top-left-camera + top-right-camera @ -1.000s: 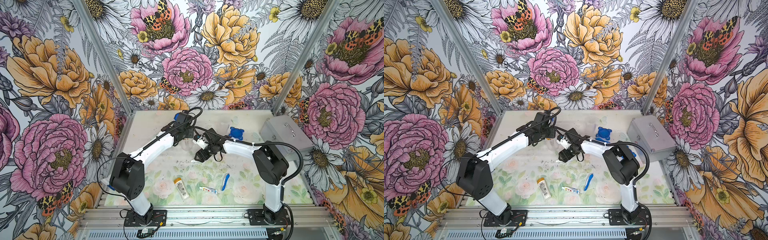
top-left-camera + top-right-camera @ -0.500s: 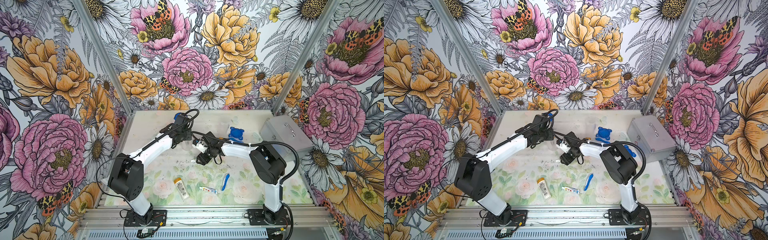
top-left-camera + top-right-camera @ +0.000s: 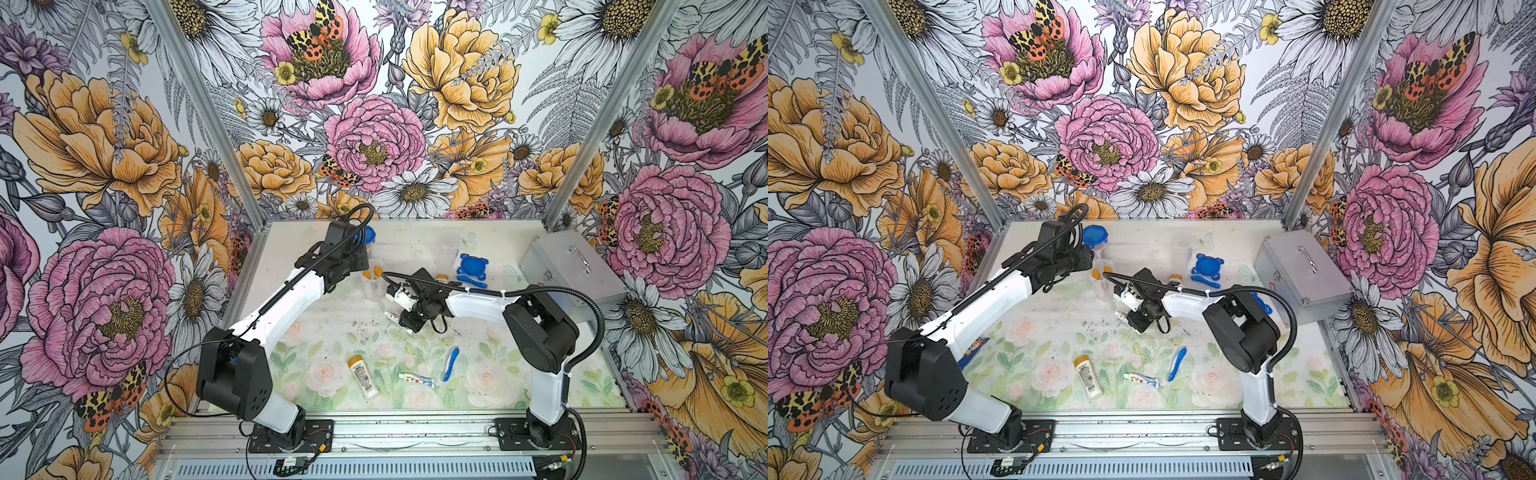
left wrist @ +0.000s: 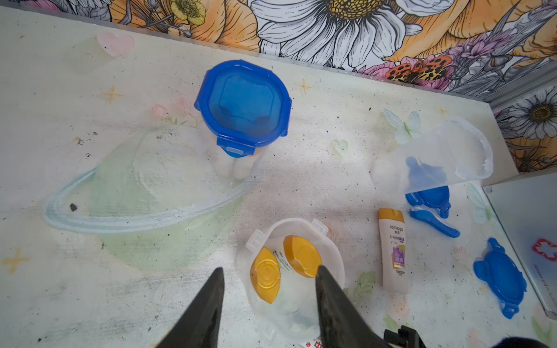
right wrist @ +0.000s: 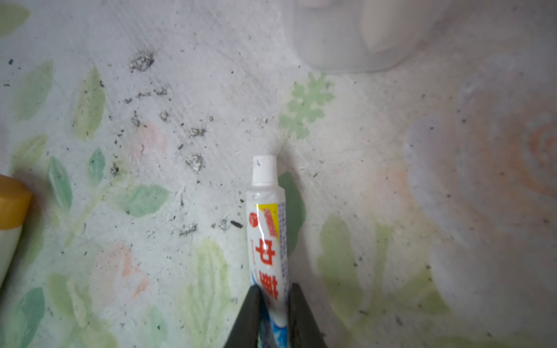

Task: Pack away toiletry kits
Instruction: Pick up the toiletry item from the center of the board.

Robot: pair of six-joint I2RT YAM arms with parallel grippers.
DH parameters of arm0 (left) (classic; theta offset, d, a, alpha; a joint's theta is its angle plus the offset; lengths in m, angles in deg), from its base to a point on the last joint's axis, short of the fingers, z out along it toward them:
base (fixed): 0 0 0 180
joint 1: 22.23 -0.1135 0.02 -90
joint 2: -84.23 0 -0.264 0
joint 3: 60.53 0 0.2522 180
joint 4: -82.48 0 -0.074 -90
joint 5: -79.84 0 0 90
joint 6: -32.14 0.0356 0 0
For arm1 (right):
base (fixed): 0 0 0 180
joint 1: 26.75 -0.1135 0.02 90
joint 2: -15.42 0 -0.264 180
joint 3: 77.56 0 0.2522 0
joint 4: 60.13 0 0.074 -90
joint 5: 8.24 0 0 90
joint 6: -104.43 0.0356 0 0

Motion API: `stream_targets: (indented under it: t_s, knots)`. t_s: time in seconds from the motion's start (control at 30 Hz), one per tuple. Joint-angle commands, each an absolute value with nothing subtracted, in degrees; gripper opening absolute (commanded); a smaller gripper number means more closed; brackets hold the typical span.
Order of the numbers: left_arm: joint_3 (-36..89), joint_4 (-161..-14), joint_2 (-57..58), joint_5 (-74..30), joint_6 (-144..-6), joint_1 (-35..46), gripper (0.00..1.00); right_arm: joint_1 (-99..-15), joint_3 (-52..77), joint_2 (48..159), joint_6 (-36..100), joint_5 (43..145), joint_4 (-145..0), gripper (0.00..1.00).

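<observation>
Over the past second the right gripper (image 5: pixel 272 304) had closed its fingers and the left arm (image 3: pixel 291 299) had drifted slightly toward nine o'clock, taking twelve as the far wall. Nearest the robot's bases, three loose pieces lay on the flowered mat (image 3: pixel 332 340): an orange-capped bottle (image 3: pixel 363 376) at seven o'clock, a second toothpaste tube (image 3: pixel 417 379) at six just beside it, and a blue toothbrush (image 3: pixel 451 363) at five. At the mat's centre the right gripper's fingers were clamped on the flat end of a toothpaste tube (image 5: pixel 266 229), whose white cap pointed away from them; whether the tube was clear of the mat could not be told. Just beyond, toward eleven o'clock, an open clear cup (image 4: pixel 320 226) stood upright with two orange-capped bottles (image 4: pixel 301 256) inside it, and the left gripper (image 4: pixel 269 271) hung over it with its fingers apart, gripping nothing. At one o'clock another bottle (image 4: pixel 393 250) lay flat, with a second toothbrush (image 4: pixel 434 221) and a blue four-tab lid (image 3: pixel 471 264) near it, and a tipped clear cup (image 4: pixel 446 150) lay on its side just beside that lid. One more blue lid (image 4: pixel 500 277) lay at two o'clock beside the silver case (image 3: pixel 573 274), which sat closed at the three o'clock edge. Farthest, at eleven o'clock, a sealed cup (image 4: pixel 244 102) stood upright under its blue lid, with white shapes showing through its wall.
</observation>
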State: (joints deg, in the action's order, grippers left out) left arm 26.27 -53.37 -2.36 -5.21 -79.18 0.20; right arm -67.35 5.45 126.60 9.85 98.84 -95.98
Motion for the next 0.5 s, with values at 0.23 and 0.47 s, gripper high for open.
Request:
stream_targets:
  t_s: [0.23,0.47]
  knots:
    - [25.54,-50.47,1.86,-7.26,-80.1,-1.43,0.57,-68.18,4.75,125.32,9.17,96.87,-99.17,0.36]
    - [26.26,-49.27,2.91,-7.88,-80.23,-2.4,0.59,-69.06,4.41,127.13,9.86,95.63,-99.2,0.33]
